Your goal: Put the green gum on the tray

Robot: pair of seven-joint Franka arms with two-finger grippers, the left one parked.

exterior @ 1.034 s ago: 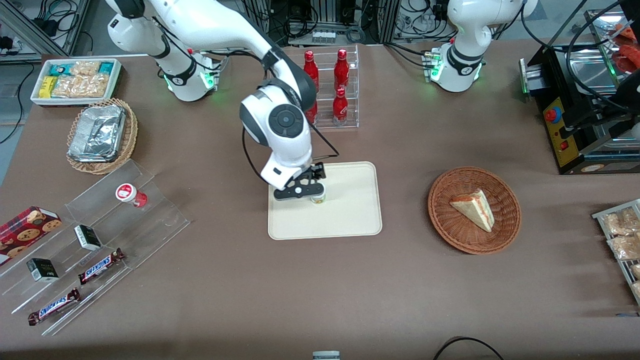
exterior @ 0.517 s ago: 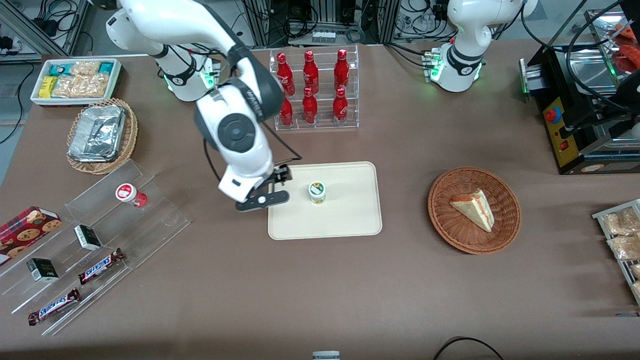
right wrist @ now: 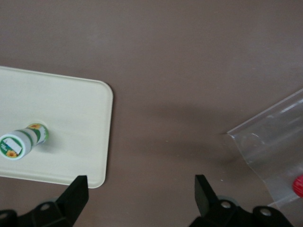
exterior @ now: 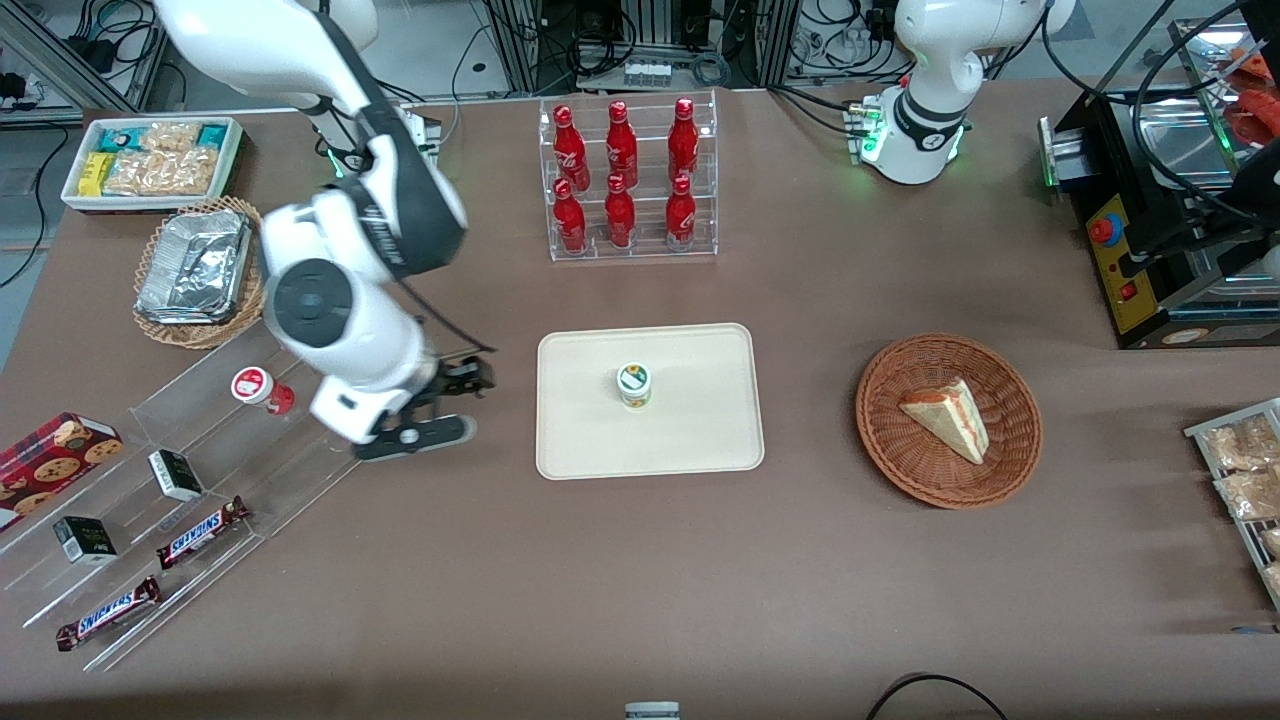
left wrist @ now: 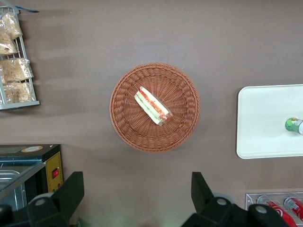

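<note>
The green gum (exterior: 634, 384) stands upright near the middle of the cream tray (exterior: 700, 440). It also shows in the right wrist view (right wrist: 22, 140) on the tray (right wrist: 71, 109) and in the left wrist view (left wrist: 294, 125). My right gripper (exterior: 432, 408) is open and empty. It hangs above the bare brown table between the tray and the clear stepped stand (exterior: 200, 470), well apart from the gum. Its fingers (right wrist: 77, 191) are spread wide with only table between them.
A red-labelled gum bottle (exterior: 258, 389) lies on the clear stand with Snickers bars (exterior: 202, 531) and small boxes. A rack of red bottles (exterior: 620, 185) stands farther from the camera than the tray. A basket with a sandwich (exterior: 948, 418) sits toward the parked arm's end.
My gripper rose from the green gum on the tray, already open, and moved away sideways toward the clear stand. The gum stays upright where it was set.
</note>
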